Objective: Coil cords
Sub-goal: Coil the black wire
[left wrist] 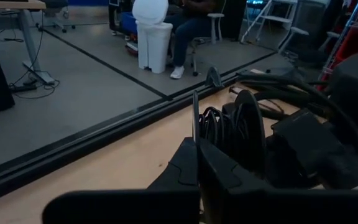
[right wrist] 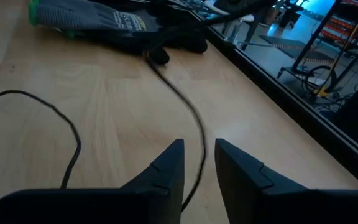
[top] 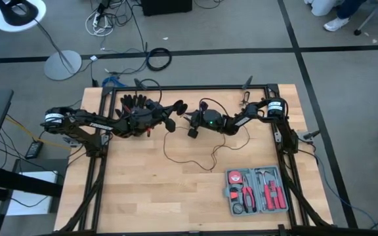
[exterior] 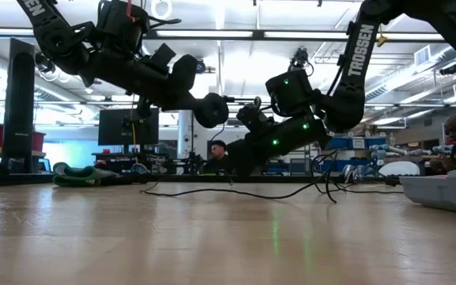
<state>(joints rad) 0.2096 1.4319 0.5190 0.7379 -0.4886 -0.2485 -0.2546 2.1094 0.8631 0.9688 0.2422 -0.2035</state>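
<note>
The cord is a thin black wire (top: 189,157) that lies in loose loops on the wooden table and ends in a round black disc (exterior: 210,109). The disc is up off the table, with a few turns of wire (left wrist: 217,127) beside it. My left gripper (top: 174,118) is shut at the disc end, above the table's far middle. My right gripper (top: 192,126) stands close by, facing it. Its fingers (right wrist: 199,165) are open, and a stretch of the wire (right wrist: 194,124) runs through the gap between them. My left gripper pinches the thin rim of the black disc between its shut fingertips. The fingers reach in about level from the table's left. Disc and turns of wire hang clear of the table. Whether my right gripper touches the wire in its gap I cannot tell.
Black gloves (top: 136,103) lie at the far left of the table; one with a green cuff (right wrist: 104,22) shows in the right wrist view. A grey tool case (top: 258,191) sits near the front right. A dark metal frame (top: 176,88) borders the table.
</note>
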